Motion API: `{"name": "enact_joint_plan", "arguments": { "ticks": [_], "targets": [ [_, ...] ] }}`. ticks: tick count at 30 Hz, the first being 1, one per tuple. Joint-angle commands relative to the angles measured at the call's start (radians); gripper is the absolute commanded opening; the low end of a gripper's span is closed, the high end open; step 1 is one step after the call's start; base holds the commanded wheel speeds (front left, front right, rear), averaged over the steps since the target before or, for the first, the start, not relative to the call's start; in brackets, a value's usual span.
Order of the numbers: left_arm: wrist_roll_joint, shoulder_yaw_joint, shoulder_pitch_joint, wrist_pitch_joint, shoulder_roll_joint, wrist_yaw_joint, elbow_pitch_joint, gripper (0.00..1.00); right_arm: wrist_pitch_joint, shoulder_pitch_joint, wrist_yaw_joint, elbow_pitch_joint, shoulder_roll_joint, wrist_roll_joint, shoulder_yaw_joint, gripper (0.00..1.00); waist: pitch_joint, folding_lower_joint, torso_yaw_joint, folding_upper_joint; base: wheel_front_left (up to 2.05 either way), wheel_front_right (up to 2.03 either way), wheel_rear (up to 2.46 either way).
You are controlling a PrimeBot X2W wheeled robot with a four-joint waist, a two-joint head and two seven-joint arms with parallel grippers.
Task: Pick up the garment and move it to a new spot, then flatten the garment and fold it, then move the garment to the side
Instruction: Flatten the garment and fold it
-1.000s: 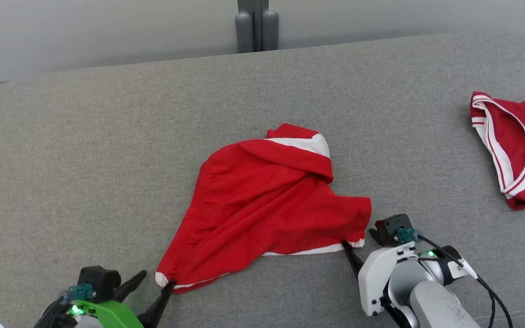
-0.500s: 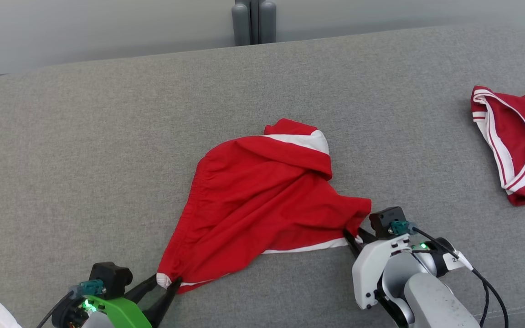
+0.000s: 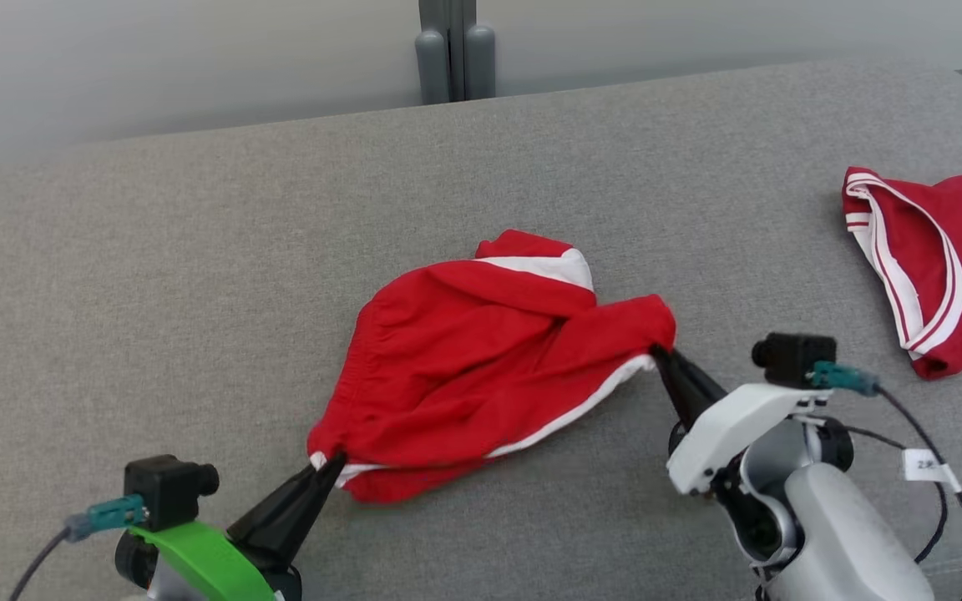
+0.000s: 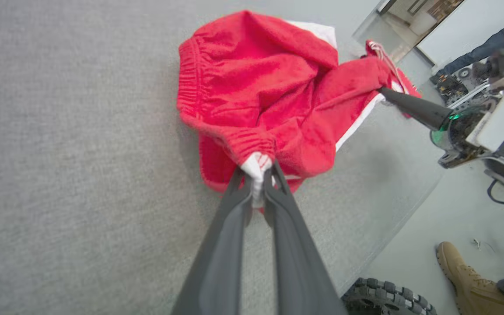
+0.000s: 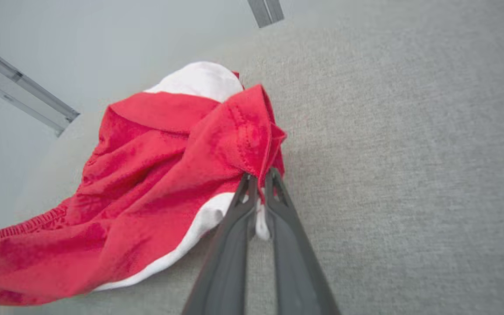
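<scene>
The garment (image 3: 473, 359) is a pair of red shorts with white trim, crumpled in the middle of the grey table (image 3: 155, 275). My left gripper (image 3: 329, 464) is shut on its near-left corner, where white trim shows between the fingers (image 4: 257, 173). My right gripper (image 3: 658, 351) is shut on the right corner, which is lifted off the table. In the right wrist view the fingers (image 5: 258, 181) pinch the red hem and white trim of the garment (image 5: 155, 175). The left wrist view also shows the garment (image 4: 256, 92) and the right gripper (image 4: 383, 90).
A second red garment with white stripes (image 3: 940, 259) lies at the table's right edge. A grey post (image 3: 446, 50) stands behind the far edge. In the left wrist view a person's boot (image 4: 466, 280) and a tyre (image 4: 383, 299) are on the floor beside the table.
Both grippers have closed on the garment's corners. The right corner has been lifted and carried away from me; the left corner is raised slightly. The camera has shifted a little.
</scene>
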Motion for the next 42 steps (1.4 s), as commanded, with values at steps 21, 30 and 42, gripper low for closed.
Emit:
{"name": "enact_joint_plan", "arguments": {
  "ticks": [21,30,42],
  "targets": [
    [-0.295,0.262,-0.065,0.076,0.171,0.208,-0.868,0.00,0.461,0.030,-0.001,-0.979,-0.004,0.366,-0.385,0.00,-0.051,0.0000,-0.102,0.0000,0.00,0.00,0.00],
    [-0.306,0.354,-0.379,0.202,0.178,0.254,-0.653,0.00,0.515,-0.299,-0.001,-0.772,-0.003,0.235,-0.353,0.00,0.138,0.0000,-0.109,0.0000,0.00,0.00,0.00],
    [-0.033,0.273,-1.024,0.146,-0.085,0.101,0.033,0.00,0.175,-0.944,-0.001,-0.116,-0.004,0.043,-0.305,0.00,0.365,0.0000,-0.088,0.0000,0.00,0.00,0.00]
  ]
}}
